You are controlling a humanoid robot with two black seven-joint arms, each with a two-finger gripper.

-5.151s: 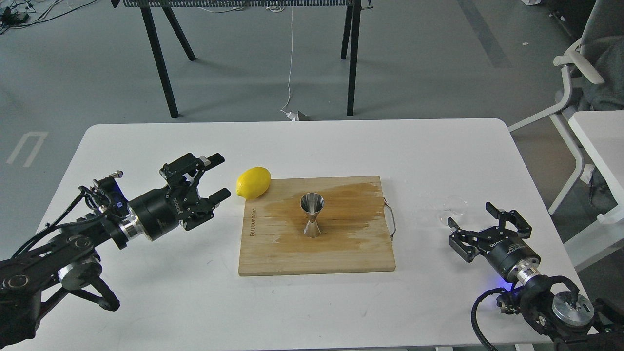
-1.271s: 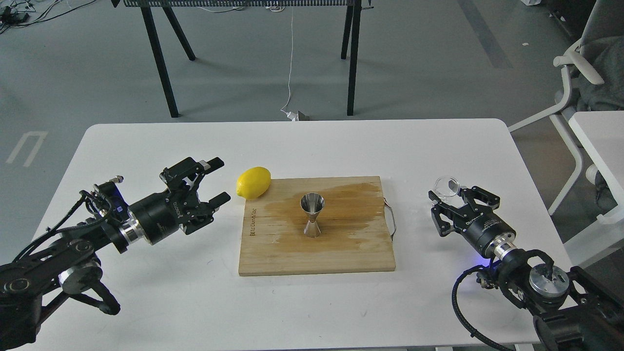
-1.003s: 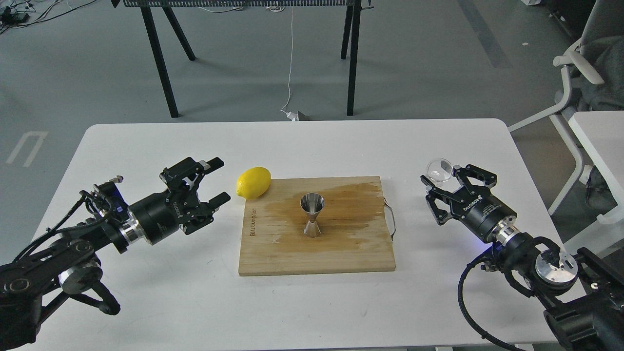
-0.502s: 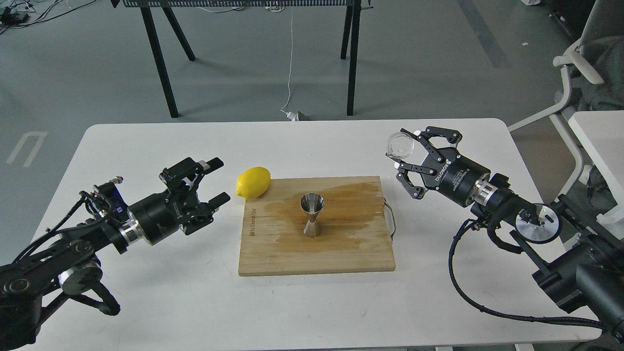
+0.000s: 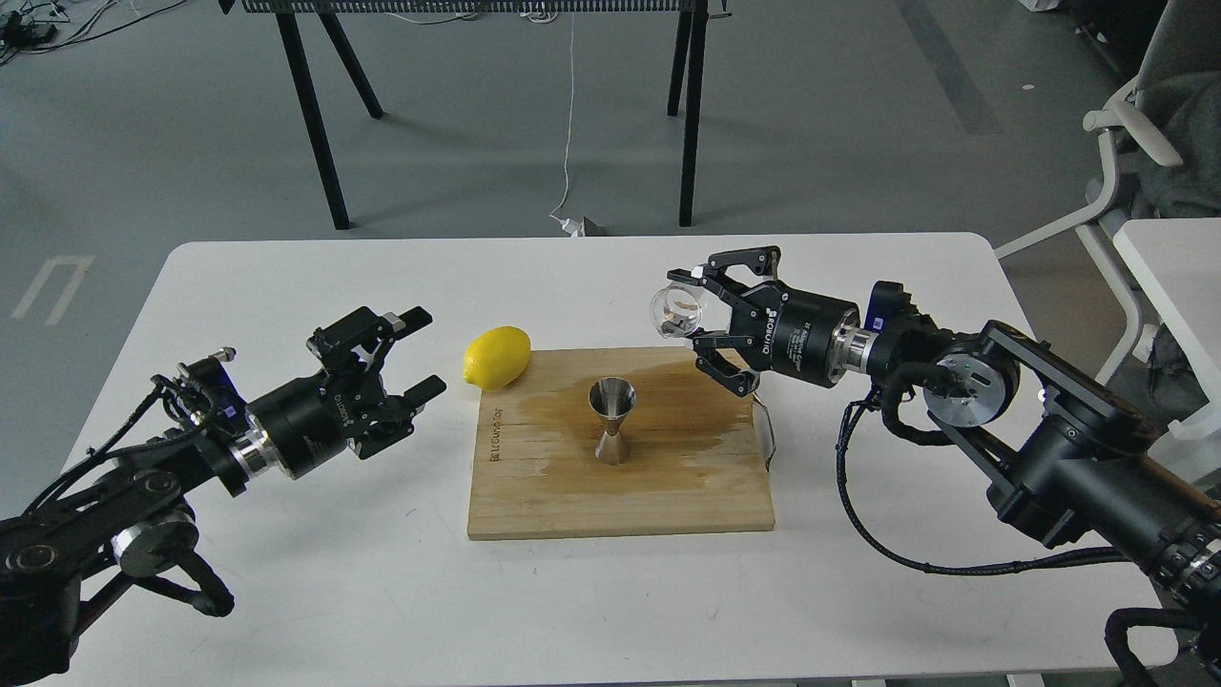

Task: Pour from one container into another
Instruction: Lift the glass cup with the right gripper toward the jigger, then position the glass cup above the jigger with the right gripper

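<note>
Right gripper (image 5: 689, 320): up in the air over the board's far right part, fingers clamped on the cup, arm stretched in from the right.
Cup (image 5: 675, 311): clear glass, held about upright, mouth facing up; it sits above and to the right of the jigger, not touching it.
Jigger (image 5: 610, 420): upright in the middle of the board, open cone up.
Board (image 5: 620, 496): wooden, flat on the white table (image 5: 382, 592), with a dark wet patch across its far half and a metal handle at its right edge.
Lemon (image 5: 496, 357): on the table, touching the board's far left corner.
Left gripper (image 5: 418, 351): fingers spread wide, holding nothing, hovering left of the lemon.
</note>
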